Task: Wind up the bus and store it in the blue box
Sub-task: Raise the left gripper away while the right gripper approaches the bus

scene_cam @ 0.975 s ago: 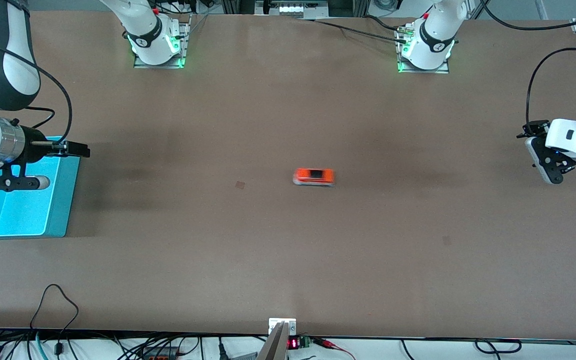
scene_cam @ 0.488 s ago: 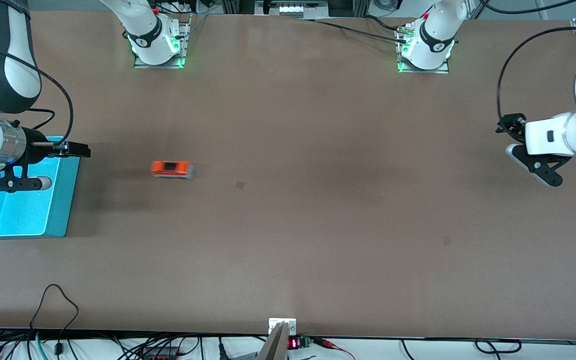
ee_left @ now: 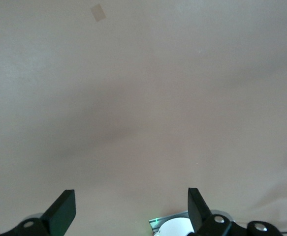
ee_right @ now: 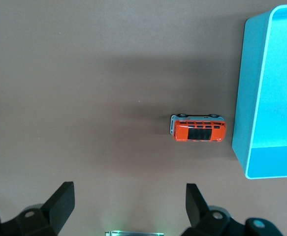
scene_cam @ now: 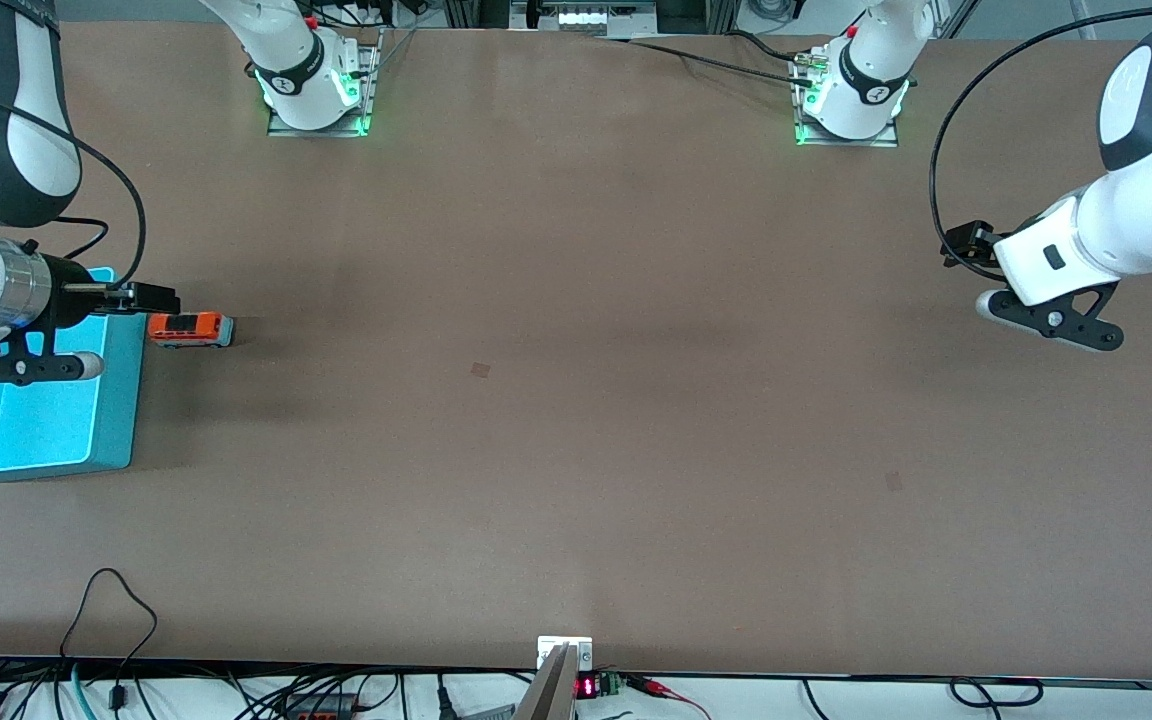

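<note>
Bus (scene_cam: 190, 329) sits beside blue box (scene_cam: 116, 440), partly hidden under right pincer (scene_cam: 21, 368).

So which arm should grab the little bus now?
The right. Its gripper hangs open over the box, and the bus sits right beside that box. The left gripper is open over the table's other end.

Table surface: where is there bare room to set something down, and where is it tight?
Bare table runs from the bus toward the left arm's end, under the left gripper. It is tight only where the bus sits against the blue box, below the right gripper.
</note>
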`<action>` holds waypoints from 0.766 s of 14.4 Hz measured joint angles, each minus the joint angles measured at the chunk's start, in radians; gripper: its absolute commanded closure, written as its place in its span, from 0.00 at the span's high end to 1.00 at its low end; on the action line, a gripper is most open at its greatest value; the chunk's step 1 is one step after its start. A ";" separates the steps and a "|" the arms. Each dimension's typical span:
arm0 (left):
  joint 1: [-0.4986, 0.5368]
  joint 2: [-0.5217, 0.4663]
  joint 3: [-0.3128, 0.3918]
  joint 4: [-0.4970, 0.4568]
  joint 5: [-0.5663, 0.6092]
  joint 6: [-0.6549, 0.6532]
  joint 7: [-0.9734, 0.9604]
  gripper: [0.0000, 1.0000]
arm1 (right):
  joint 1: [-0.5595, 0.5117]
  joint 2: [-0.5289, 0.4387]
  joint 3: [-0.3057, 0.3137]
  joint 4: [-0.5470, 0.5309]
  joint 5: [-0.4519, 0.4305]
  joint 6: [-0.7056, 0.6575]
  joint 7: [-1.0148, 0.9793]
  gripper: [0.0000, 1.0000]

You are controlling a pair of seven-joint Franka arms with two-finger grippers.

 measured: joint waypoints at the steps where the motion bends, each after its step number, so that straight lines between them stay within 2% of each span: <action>1: 0.000 0.000 -0.003 0.008 0.000 0.001 -0.006 1.00 | 0.000 0.000 0.000 0.000 0.000 0.000 0.000 1.00; 5: -0.016 0.005 0.013 0.034 -0.014 0.030 -0.036 1.00 | 0.000 0.000 0.000 0.000 0.000 0.003 -0.036 1.00; 6: -0.071 0.005 0.076 0.039 -0.021 0.040 -0.074 1.00 | 0.000 0.000 0.000 0.000 0.000 0.003 -0.056 1.00; 8: -0.224 0.000 0.252 0.044 -0.051 0.075 -0.153 1.00 | 0.001 0.000 0.000 -0.007 0.000 0.005 -0.097 1.00; 11: -0.394 -0.029 0.454 0.015 -0.062 0.148 -0.187 1.00 | -0.016 -0.014 0.002 -0.091 0.000 0.080 -0.229 1.00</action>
